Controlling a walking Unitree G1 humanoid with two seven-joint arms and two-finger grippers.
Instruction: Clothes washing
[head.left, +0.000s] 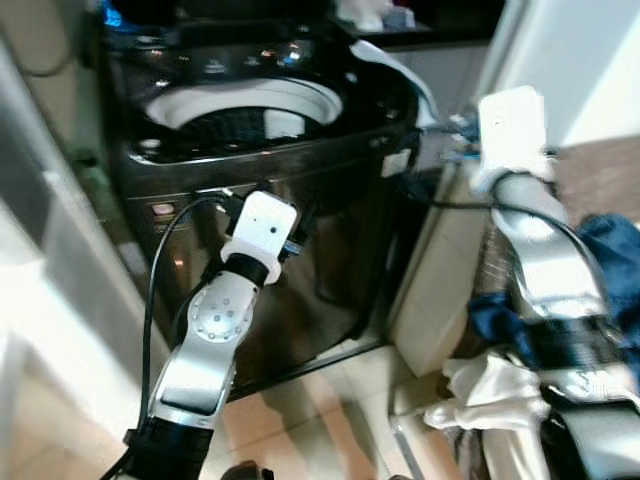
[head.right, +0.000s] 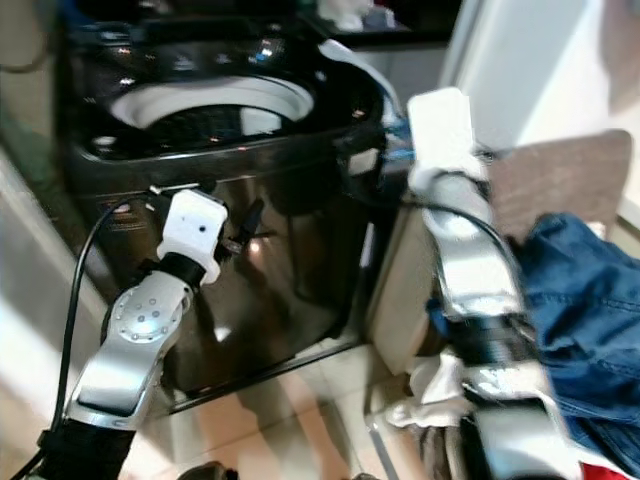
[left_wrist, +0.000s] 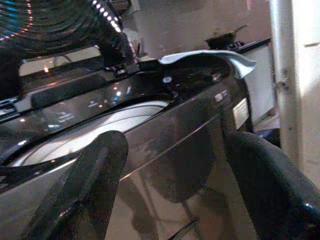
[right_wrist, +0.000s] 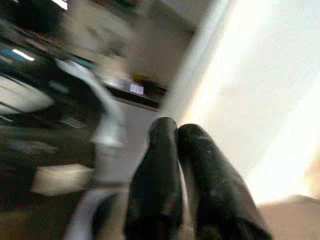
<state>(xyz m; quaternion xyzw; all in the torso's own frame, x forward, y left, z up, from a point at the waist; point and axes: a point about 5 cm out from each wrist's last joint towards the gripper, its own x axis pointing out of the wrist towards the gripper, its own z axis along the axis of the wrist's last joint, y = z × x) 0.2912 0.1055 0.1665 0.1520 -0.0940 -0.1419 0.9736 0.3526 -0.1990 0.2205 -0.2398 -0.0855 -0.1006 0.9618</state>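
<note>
Blurred right gripper (right_wrist: 175, 150), fingers seemingly together.

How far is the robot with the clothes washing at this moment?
Done: the washing machine stands open, and something dark lies in its drum. In hand: nothing; the left gripper, jaws open, faces the machine's front, and the right gripper has its jaws shut and empty. Left: the blue denim garment and white cloth wait beside the machine.

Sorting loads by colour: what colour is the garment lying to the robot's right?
Blue, likely denim garment; clearest in the right eye view.
</note>
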